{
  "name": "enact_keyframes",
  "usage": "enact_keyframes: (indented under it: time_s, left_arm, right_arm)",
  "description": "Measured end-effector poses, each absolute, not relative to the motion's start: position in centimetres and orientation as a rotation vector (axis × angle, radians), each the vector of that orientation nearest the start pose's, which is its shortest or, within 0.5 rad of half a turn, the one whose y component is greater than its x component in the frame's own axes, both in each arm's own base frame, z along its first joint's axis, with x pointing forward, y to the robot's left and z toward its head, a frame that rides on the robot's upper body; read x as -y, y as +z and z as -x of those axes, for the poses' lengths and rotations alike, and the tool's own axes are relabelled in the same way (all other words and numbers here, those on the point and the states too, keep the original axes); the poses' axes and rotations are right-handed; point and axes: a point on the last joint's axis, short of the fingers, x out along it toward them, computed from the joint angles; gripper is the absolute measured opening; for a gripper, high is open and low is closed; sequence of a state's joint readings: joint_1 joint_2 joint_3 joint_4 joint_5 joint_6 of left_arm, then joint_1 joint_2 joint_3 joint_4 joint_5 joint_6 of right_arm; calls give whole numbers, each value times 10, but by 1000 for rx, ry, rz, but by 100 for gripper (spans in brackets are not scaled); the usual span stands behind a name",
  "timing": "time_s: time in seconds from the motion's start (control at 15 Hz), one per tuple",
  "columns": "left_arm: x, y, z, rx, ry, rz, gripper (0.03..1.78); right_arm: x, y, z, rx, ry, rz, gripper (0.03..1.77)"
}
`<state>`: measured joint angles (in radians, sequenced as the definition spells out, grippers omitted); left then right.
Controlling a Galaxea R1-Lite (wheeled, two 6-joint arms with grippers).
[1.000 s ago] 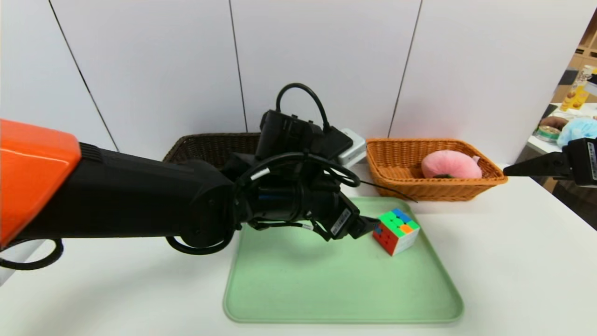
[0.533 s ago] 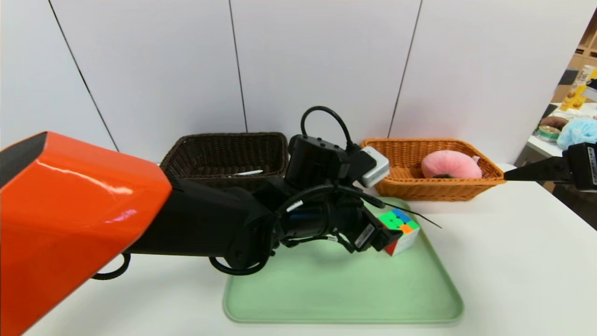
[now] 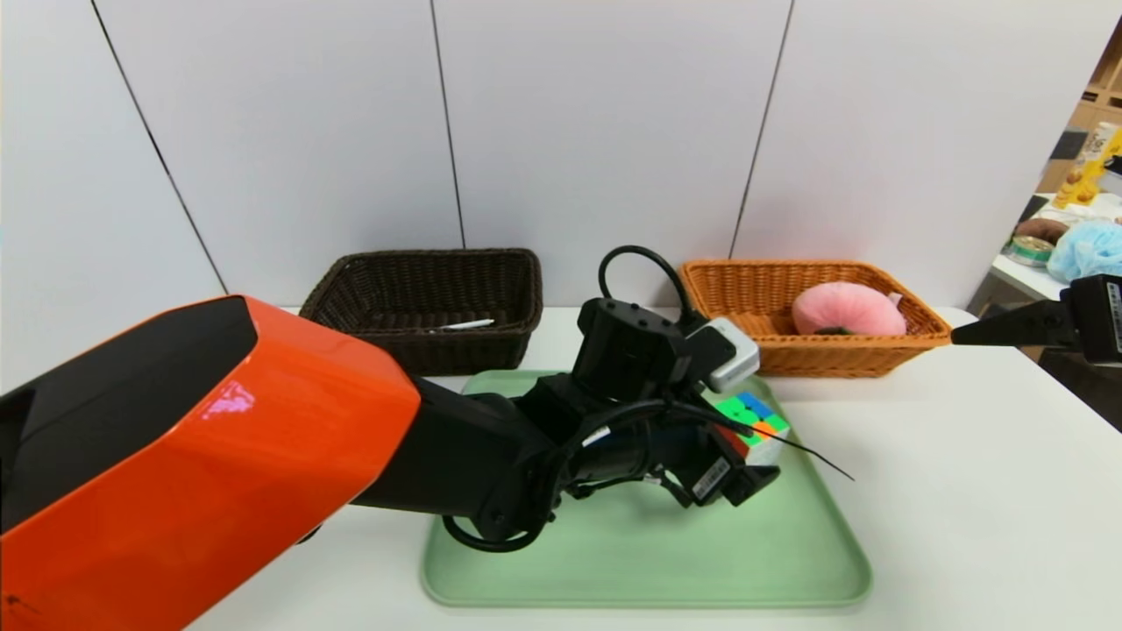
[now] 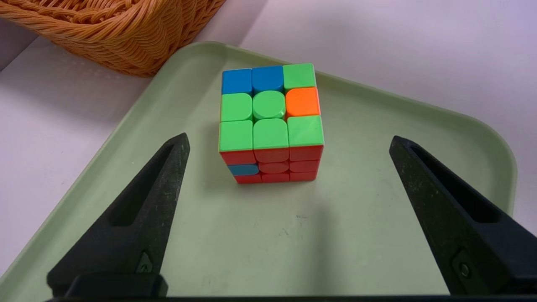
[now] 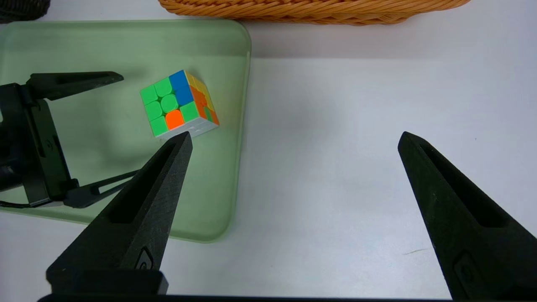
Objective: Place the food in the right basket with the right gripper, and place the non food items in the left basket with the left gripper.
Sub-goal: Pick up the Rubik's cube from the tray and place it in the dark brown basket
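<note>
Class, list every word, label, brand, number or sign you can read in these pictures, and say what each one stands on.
None can be read.
White label on the left pincer: print too small to read.
White label on the right pincer, at the picture's right edge: too small to read.
Yellow packages on the far side table: print blurred.
Puzzle cube: coloured tiles only, no text.

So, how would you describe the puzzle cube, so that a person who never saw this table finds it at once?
Look at the pale green tray in the middle of the white table. The cube stands near the tray's far right corner, between the open fingers of the left gripper. It is the only thing on the tray, small, with a mostly green top.
</note>
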<state>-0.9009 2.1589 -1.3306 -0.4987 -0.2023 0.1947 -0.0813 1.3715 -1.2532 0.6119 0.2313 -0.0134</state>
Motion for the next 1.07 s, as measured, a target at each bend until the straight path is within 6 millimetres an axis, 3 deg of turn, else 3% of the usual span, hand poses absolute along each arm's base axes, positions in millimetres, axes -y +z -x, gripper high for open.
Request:
enact_keyframes:
  time_s: [1.07]
  left_arm:
    - [376, 101, -292, -232, -1121, -295, 169]
  right_arm:
    - [10, 284, -190, -720, 149, -96, 169]
